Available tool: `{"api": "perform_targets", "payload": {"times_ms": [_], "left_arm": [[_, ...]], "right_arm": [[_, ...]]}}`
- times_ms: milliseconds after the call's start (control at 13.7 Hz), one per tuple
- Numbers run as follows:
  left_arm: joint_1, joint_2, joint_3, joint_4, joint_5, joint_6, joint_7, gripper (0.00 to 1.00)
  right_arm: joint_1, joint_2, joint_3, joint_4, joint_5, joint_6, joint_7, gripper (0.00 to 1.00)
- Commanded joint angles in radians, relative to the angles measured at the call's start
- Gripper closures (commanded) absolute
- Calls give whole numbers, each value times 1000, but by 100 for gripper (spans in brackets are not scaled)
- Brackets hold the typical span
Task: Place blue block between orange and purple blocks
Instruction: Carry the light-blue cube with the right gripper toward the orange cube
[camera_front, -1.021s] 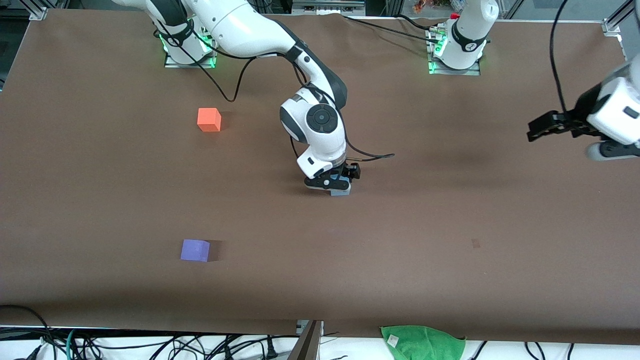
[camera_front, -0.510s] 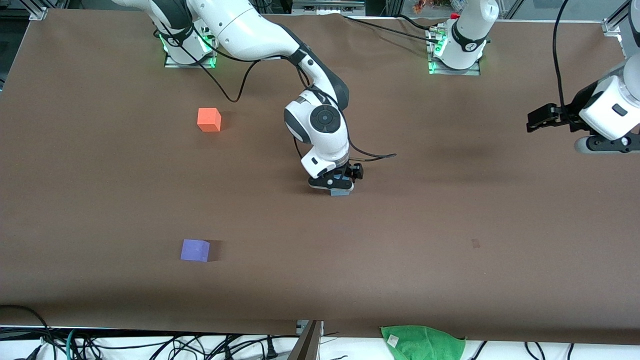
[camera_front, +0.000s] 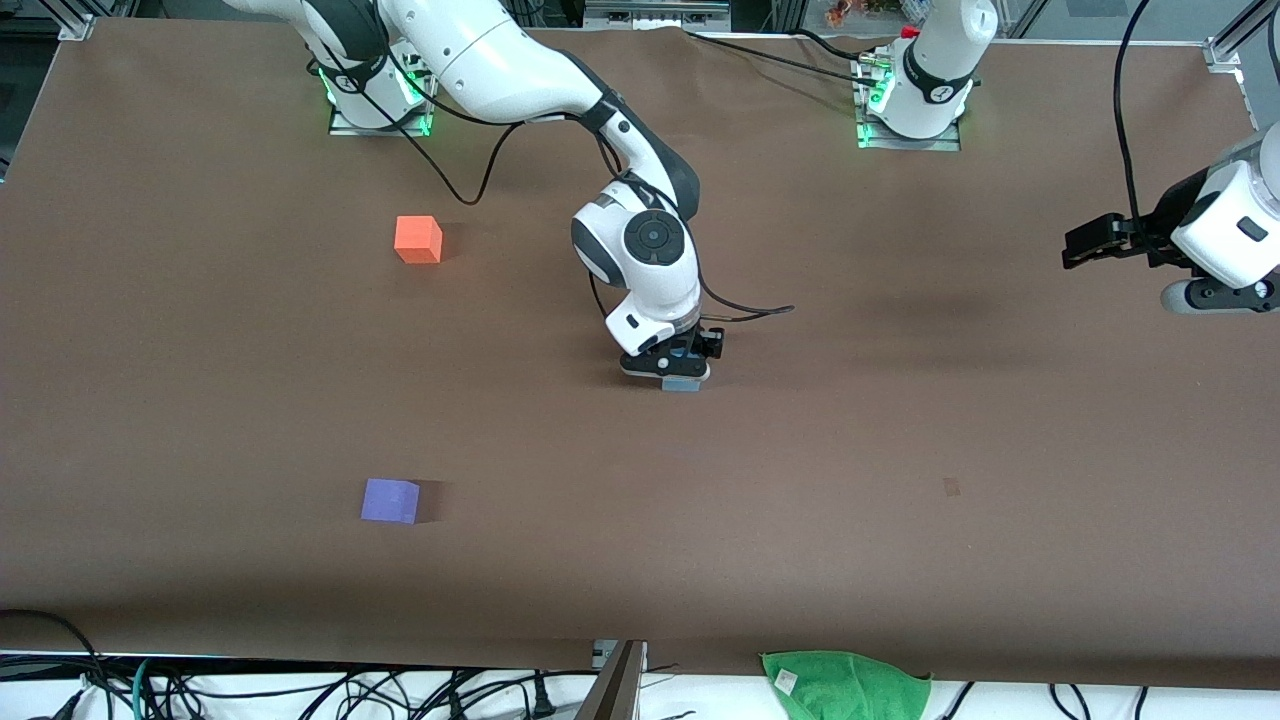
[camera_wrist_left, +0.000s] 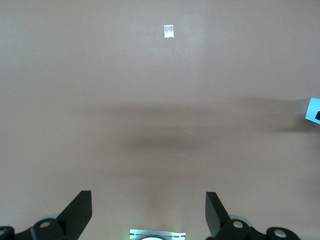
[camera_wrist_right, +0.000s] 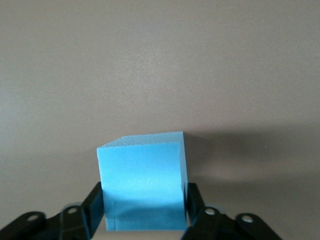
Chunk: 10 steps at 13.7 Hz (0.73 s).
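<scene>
The blue block (camera_front: 683, 383) sits on the brown table (camera_front: 900, 420) near its middle. My right gripper (camera_front: 672, 372) is down over it. In the right wrist view the block (camera_wrist_right: 142, 175) fills the space between the gripper (camera_wrist_right: 144, 192), and both black fingers (camera_wrist_right: 95, 200) flank its sides: closing, not yet shut on it. The orange block (camera_front: 418, 240) lies toward the right arm's end, far from the front camera. The purple block (camera_front: 390, 501) lies nearer to that camera, in line with the orange one. My left gripper (camera_front: 1075, 248) hangs open over the left arm's end, holding nothing (camera_wrist_left: 148, 200).
A green cloth (camera_front: 845, 685) hangs at the table's front edge. A small pale mark (camera_front: 951, 487) is on the table surface. Both arm bases (camera_front: 910, 100) stand along the edge farthest from the front camera, with a black cable (camera_front: 750, 312) trailing beside the right gripper.
The right gripper's fingers have begun to close in on the blue block's sides, and its wrist has settled slightly. The left gripper has drifted a little over its end of the table.
</scene>
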Motion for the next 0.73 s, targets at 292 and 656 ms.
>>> {"api": "perform_targets", "payload": {"times_ms": [292, 656], "left_arm": [[22, 15, 0, 13, -12, 7, 24, 0], [55, 30, 0, 18, -102, 7, 24, 0]], "right_arm": [[-45, -20, -9, 34, -10, -45, -22, 35], [-191, -150, -4, 28, 113, -237, -265, 35]]}}
